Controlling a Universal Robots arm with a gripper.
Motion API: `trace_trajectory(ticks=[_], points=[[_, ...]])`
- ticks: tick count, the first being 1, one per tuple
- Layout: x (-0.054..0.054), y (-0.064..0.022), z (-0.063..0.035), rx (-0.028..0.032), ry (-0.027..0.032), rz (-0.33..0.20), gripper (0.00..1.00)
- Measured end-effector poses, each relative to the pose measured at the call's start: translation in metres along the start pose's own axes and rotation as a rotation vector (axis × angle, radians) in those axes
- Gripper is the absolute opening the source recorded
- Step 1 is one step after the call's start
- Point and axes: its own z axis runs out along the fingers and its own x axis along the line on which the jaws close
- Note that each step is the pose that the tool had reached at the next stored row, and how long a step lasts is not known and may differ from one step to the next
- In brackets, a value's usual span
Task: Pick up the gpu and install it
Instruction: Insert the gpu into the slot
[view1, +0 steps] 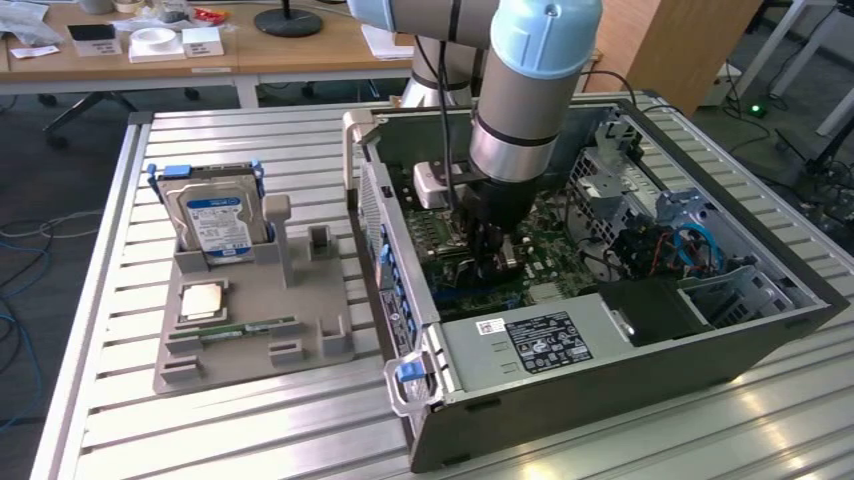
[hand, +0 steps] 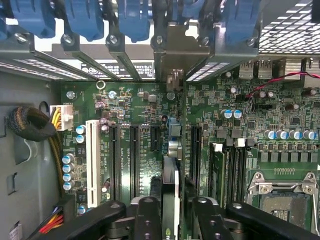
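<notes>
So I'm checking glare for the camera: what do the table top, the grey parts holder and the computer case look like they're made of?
The table top looks like bare aluminium: pale ribbed slats with a soft sheen. The parts holder seems to be matte grey plastic, possibly printed; it is dull and reflects nothing. The computer case appears to be sheet metal with dark painted outer panels and bare grey perforated sheet inside.
</notes>
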Motion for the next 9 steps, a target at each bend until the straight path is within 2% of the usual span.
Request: trace_trajectory(ticks=[2, 3, 9], points=[[0.0, -0.0001, -0.0002, -0.0001, 0.0004, 0.0, 0.33], [0.0, -0.0001, -0.0003, -0.0002, 0.0005, 0.0, 0.39], [0.0, -0.0001, -0.0003, -0.0002, 0.0005, 0.0, 0.39]])
